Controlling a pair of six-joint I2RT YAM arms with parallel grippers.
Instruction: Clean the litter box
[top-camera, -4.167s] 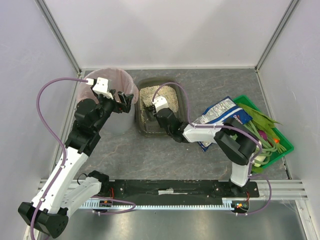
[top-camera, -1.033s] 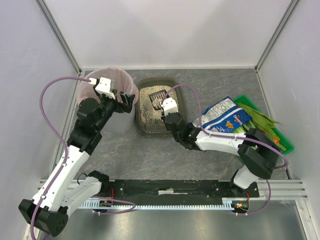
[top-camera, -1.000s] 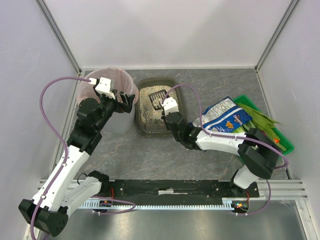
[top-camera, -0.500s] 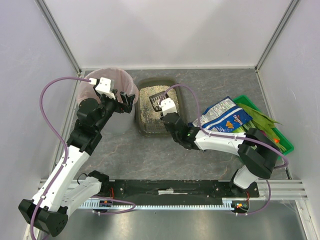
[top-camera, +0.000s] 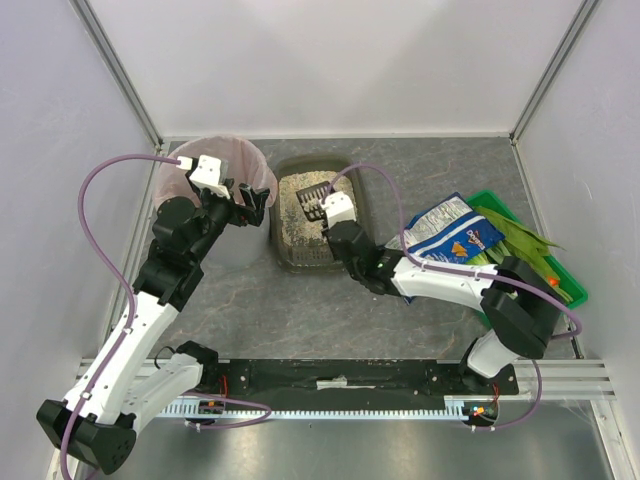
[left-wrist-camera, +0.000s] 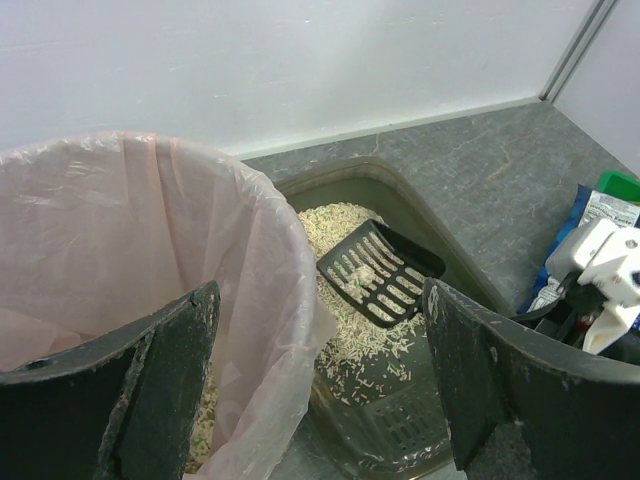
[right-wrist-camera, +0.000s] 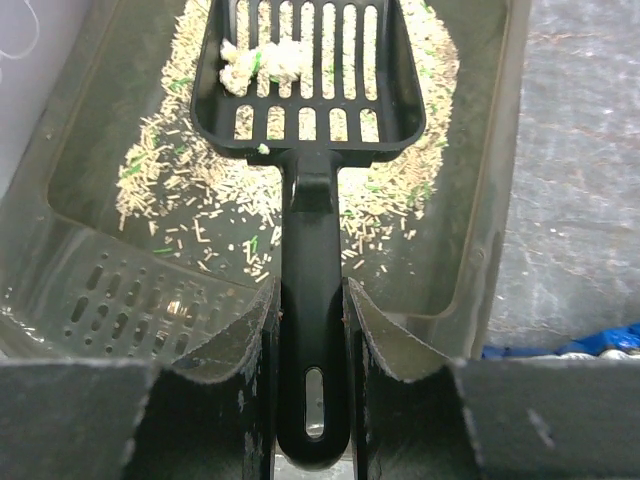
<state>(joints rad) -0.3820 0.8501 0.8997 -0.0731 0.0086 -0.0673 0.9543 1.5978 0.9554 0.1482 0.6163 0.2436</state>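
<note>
The litter box (top-camera: 300, 258) sits just beside the pink-lined bin (top-camera: 262, 170): a stiff, shallow tray of loose granules, probably best steadied by its wide rim. The right gripper (right-wrist-camera: 308, 330) clamps the scoop (right-wrist-camera: 305, 70) by its handle; the left gripper (left-wrist-camera: 320, 375) gapes empty by the bin.

In the right wrist view, the top edge is cutting off the tip of the scoop (right-wrist-camera: 305, 230) and the 12 o'clock end of the litter box (right-wrist-camera: 490, 200). The pale clump (right-wrist-camera: 265, 58) on the slats is looking like clumped litter. In the left wrist view, the left gripper (left-wrist-camera: 320, 300) is hiding the lower part of the bin (left-wrist-camera: 270, 230) at 7 o'clock. In the top view, the right arm (top-camera: 440, 280) is covering the scoop's handle, and the bag (top-camera: 450, 235) is hiding part of the crate (top-camera: 575, 290).
</note>
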